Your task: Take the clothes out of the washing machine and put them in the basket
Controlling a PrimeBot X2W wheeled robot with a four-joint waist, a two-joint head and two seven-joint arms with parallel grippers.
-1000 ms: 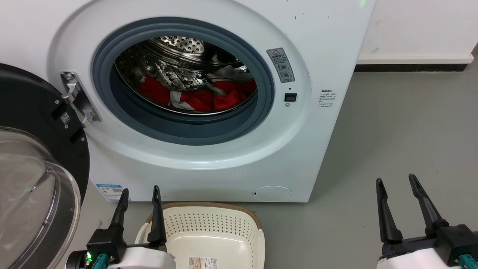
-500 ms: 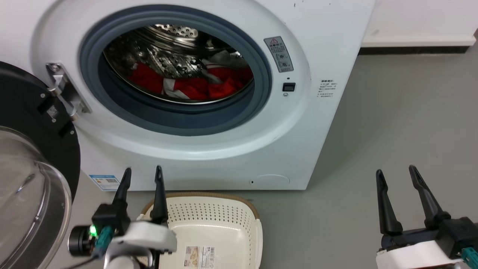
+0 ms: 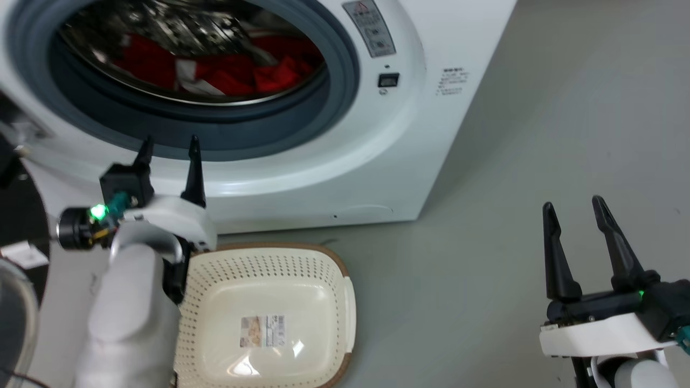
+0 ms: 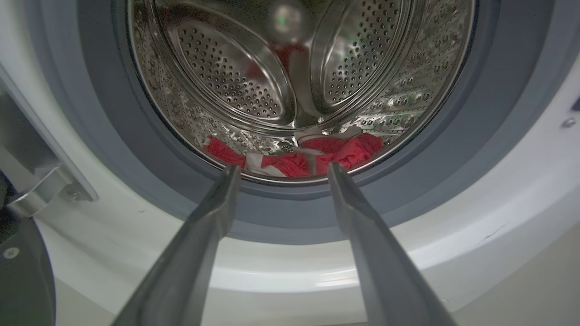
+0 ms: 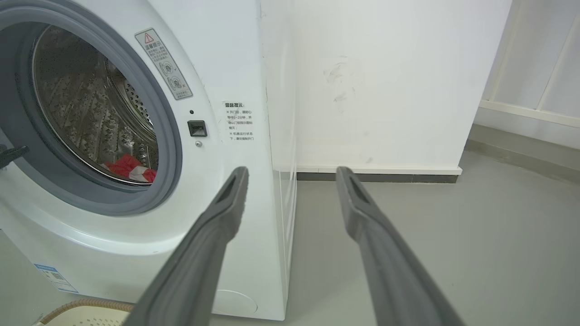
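Though wide open, door [image 3: 24, 215] near basket [image 3: 269, 264]

On the large white front-loading washing machine [image 5: 235, 54], right of the porthole, I read a grey warning sticker [image 5: 163, 64] headed by a red triangle with an exclamation mark. Its Chinese lines and round pictograms are too small for me to make out. Beside it is a black printed Chinese notice [image 5: 239, 121] headed 温馨提示, with "1~2" in its first item. Low on the front, a blue-bordered label [image 5: 53, 276] stays unreadable. The cream-white perforated plastic basket [image 3: 347, 307] carries a barcode sticker [image 3: 262, 330], its digits illegible.
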